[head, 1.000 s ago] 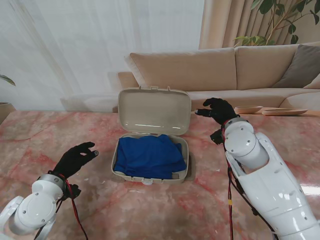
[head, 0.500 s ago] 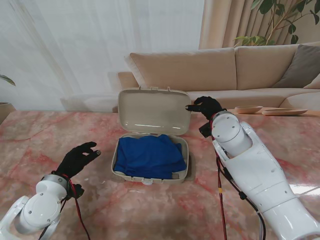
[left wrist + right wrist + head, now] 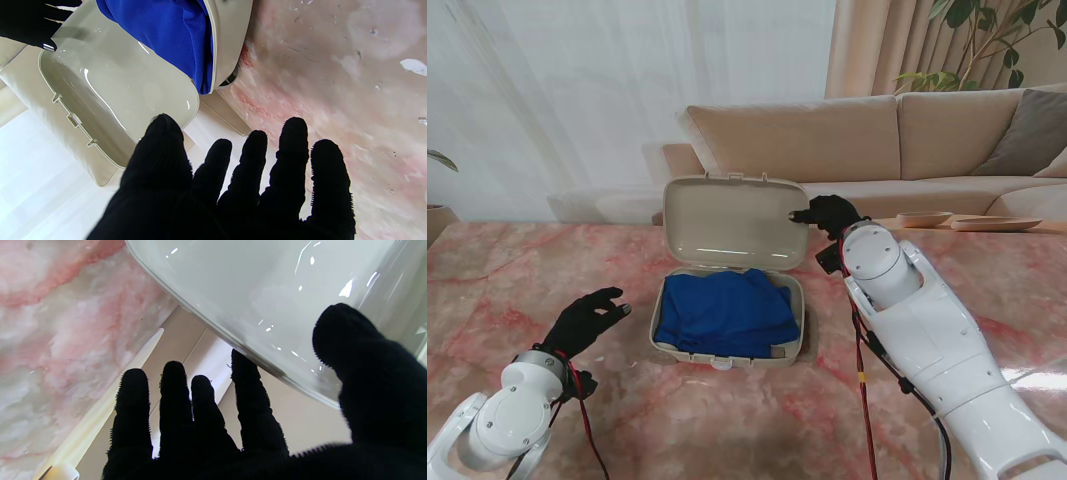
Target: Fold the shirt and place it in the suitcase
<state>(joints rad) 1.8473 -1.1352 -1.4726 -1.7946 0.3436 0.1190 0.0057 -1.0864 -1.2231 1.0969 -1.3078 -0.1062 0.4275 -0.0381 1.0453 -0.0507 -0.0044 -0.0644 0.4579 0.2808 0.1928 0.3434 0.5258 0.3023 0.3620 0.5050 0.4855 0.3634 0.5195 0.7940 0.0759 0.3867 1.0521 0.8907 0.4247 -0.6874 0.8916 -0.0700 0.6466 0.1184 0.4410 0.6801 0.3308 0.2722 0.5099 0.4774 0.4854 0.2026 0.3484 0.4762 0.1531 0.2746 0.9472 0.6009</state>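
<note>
A beige suitcase point(image 3: 727, 352) lies open in the middle of the table, its lid point(image 3: 735, 224) standing upright at the far side. The folded blue shirt point(image 3: 725, 312) fills the base; it also shows in the left wrist view as blue cloth point(image 3: 173, 36). My right hand point(image 3: 829, 213), black-gloved and open, sits at the lid's upper right edge, thumb in front of the lid and fingers point(image 3: 248, 386) behind it, holding nothing. My left hand point(image 3: 585, 319) hovers open over the table, left of the suitcase and apart from it.
The table top is pink marble point(image 3: 547, 270). A beige sofa point(image 3: 867, 140) stands behind it. Shallow wooden dishes point(image 3: 924, 218) lie at the far right edge. My right forearm point(image 3: 927, 340) stretches across the table's right side.
My right hand has moved left, from off to the right of the lid up to its upper right edge. My left hand has barely shifted.
</note>
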